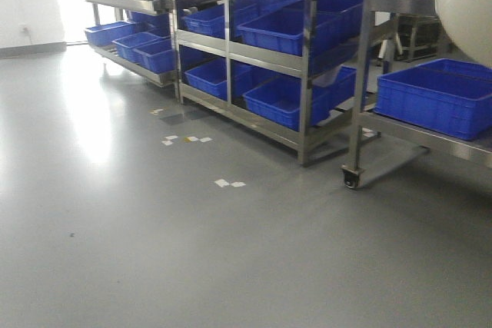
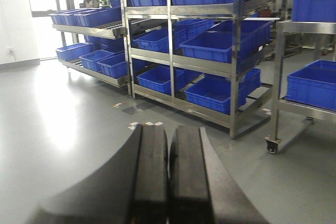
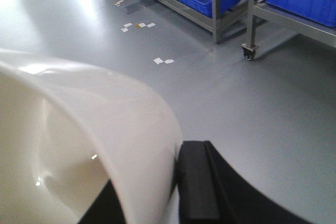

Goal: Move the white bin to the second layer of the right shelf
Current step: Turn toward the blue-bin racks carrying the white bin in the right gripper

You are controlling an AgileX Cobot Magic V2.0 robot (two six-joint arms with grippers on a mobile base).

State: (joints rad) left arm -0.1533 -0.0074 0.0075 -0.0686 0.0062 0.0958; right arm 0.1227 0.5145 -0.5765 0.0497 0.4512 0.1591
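Observation:
The white bin point(image 3: 79, 119) is a glossy cream tub that fills the left of the right wrist view. Its rounded side also shows at the top right corner of the front view point(image 1: 469, 5). My right gripper point(image 3: 157, 198) is shut on the bin's wall, one black finger point(image 3: 197, 182) outside and the other inside. My left gripper point(image 2: 168, 129) hangs over the grey floor, shut, with nothing between its pads. A steel rack on castors point(image 1: 360, 74) stands at the right. I cannot tell which of its levels is the right shelf second layer.
Steel racks point(image 1: 307, 59) loaded with blue crates point(image 1: 288, 28) line the back wall. A blue crate point(image 1: 434, 97) sits on the right rack's low level, above a castor point(image 1: 351, 177). White tape marks point(image 1: 229, 183) dot the grey floor.

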